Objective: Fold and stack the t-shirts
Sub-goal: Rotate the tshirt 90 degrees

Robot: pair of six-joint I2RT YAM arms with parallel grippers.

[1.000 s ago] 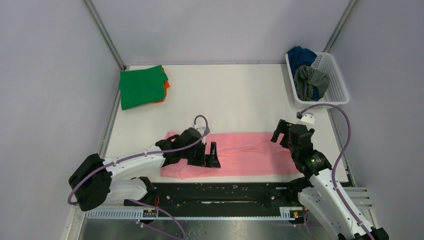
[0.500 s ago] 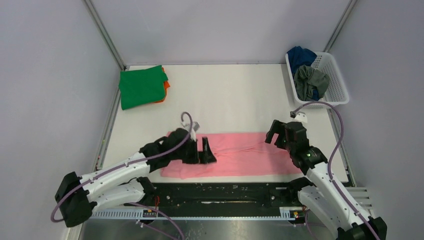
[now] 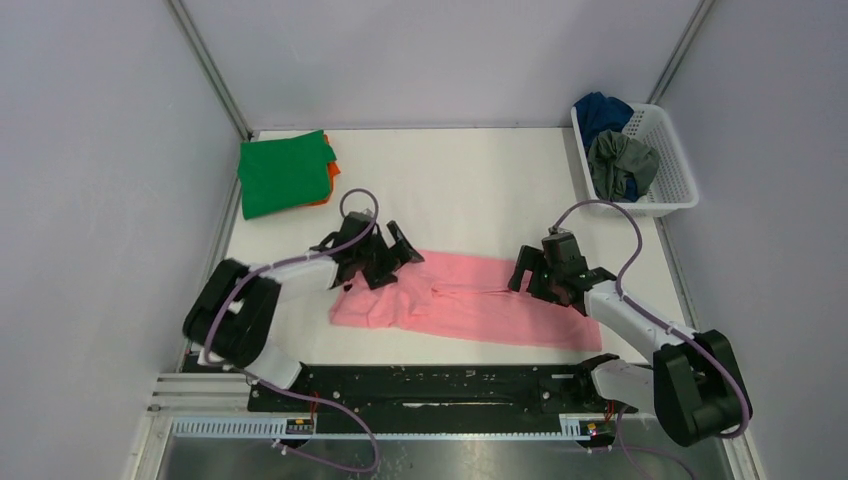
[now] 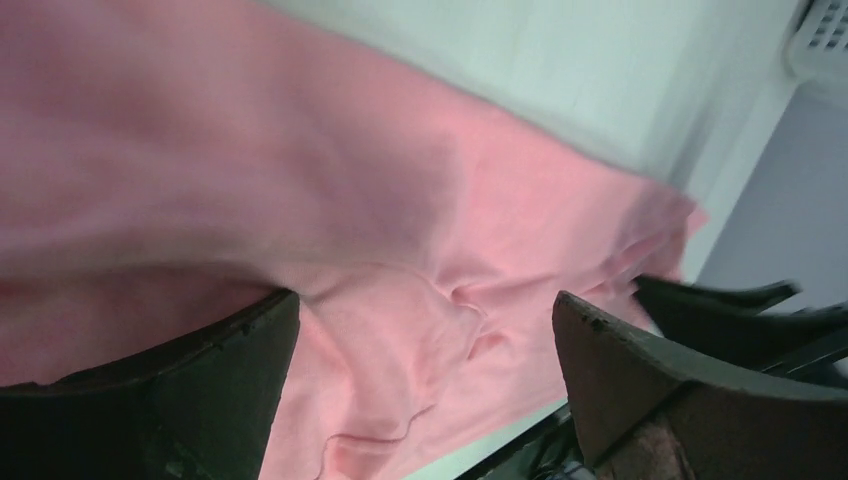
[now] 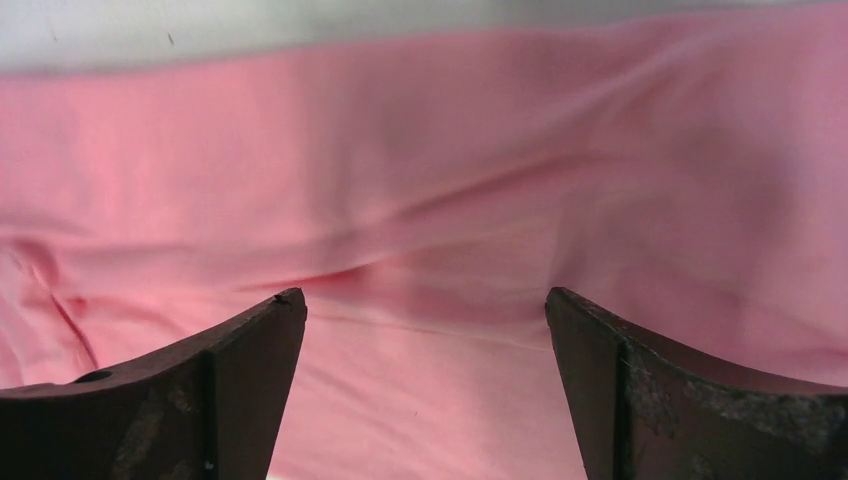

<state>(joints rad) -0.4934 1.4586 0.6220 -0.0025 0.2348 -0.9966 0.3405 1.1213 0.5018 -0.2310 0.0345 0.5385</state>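
Observation:
The light pink t-shirt (image 3: 470,308) lies as a long, wrinkled strip across the near part of the white table (image 3: 460,190). My left gripper (image 3: 393,260) hovers open over its far left corner, and in the left wrist view (image 4: 425,310) mostly pink cloth shows between its fingers (image 4: 150,400). My right gripper (image 3: 528,282) is open over the shirt's far edge right of centre, its jaws (image 5: 425,300) wide apart just above a fold line in the cloth. A folded bright green t-shirt (image 3: 284,172) rests on an orange one (image 3: 333,170) at the far left.
A white lattice basket (image 3: 672,170) at the far right corner holds a dark blue t-shirt (image 3: 602,110) and a grey one (image 3: 622,163). A black rail (image 3: 440,385) runs along the near table edge. Grey walls close in both sides.
The left arm has reached farther out. The left gripper went from the shirt's near-left part to its far left corner; the right moved left onto the far edge. The pink strip now lies skewed.

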